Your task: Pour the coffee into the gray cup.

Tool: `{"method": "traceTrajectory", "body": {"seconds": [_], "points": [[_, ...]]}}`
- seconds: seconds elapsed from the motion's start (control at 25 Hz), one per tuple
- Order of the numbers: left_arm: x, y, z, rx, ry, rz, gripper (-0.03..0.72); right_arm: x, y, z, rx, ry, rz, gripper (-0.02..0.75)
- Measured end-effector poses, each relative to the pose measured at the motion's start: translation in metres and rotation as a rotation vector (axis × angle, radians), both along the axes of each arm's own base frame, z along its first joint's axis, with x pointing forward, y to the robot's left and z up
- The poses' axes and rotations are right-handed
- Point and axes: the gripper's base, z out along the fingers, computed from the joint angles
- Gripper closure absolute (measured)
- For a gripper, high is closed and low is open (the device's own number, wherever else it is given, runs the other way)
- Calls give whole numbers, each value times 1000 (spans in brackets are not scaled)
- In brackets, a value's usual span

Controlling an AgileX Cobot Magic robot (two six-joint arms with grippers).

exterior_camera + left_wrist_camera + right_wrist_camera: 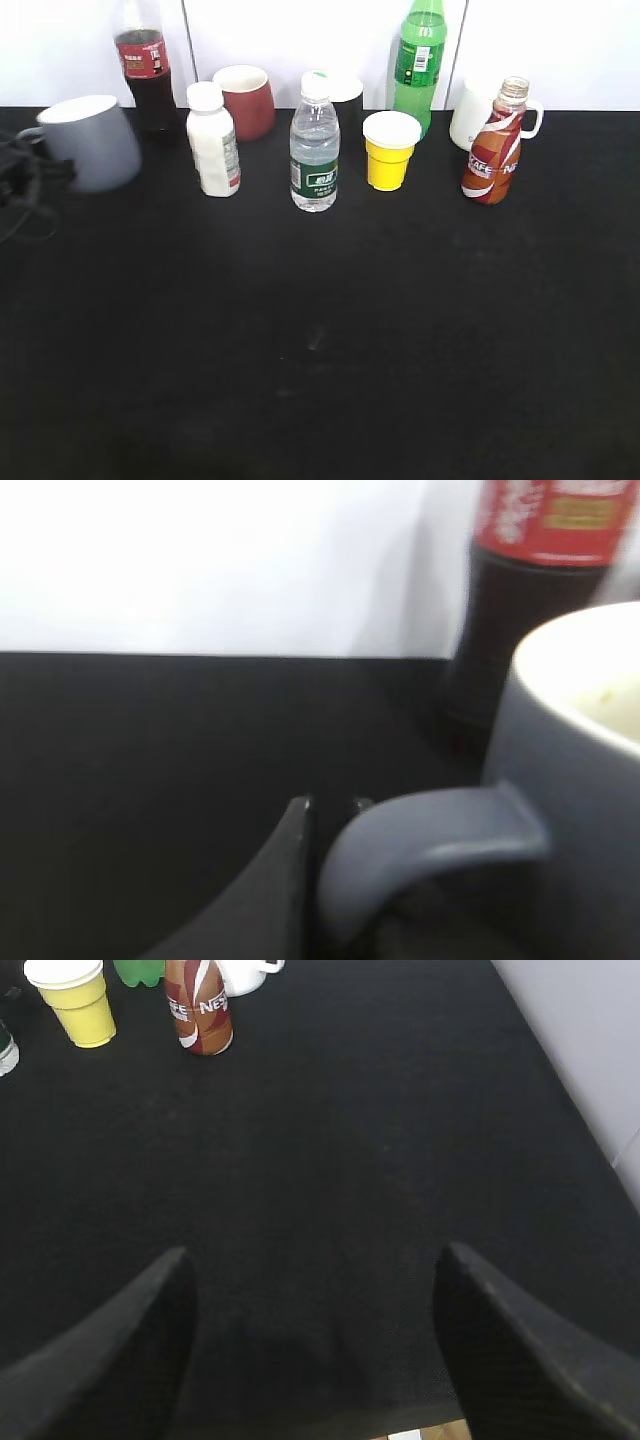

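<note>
The gray cup (pixel 95 140) is in the air over the far left of the black table, its handle pointing left. My left gripper (pixel 20 175) holds it by that handle. In the left wrist view the cup (pixel 570 780) fills the right side, and my left gripper (pixel 330 805) has its fingers nearly together around the loop handle. The coffee bottle (pixel 493 150) stands upright at the far right, uncapped. It also shows in the right wrist view (pixel 198 1010), far ahead of my right gripper (pixel 315 1260), which is open, empty and high over the table's near edge.
A row stands along the back: cola bottle (pixel 145 70), white bottle (pixel 213 140), dark red cup (pixel 245 100), water bottle (pixel 314 150), yellow cup (pixel 390 150), green bottle (pixel 420 60), white mug (pixel 475 115). The cola bottle stands just behind the gray cup.
</note>
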Motion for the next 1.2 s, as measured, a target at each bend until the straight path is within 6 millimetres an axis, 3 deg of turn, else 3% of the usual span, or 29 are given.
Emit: {"method": "traceTrajectory", "body": {"seconds": [0.12,0.24,0.36,0.68,0.8,0.92,1.0,1.2], "points": [[-42,-1,19,0,-20,-7,631,0,0,0,0,0,0,183],[-67,-4,37,11,-57,-34,631,0,-1,0,-9,0,-6,183],[-77,-20,46,40,-85,-150,631,0,-1,0,-9,0,-6,183],[-97,-110,44,22,-126,-499,631,0,0,0,0,0,0,183],[-102,-121,44,22,-128,-549,631,0,-1,5,-10,-31,-6,183],[-102,-121,44,21,-128,-548,631,29,-2,35,-19,-258,-7,183],[-102,-121,44,21,-128,-548,631,61,-3,42,-22,-348,-8,183],[-102,-121,44,21,-128,-548,631,151,-7,22,8,-285,-16,183]]}}
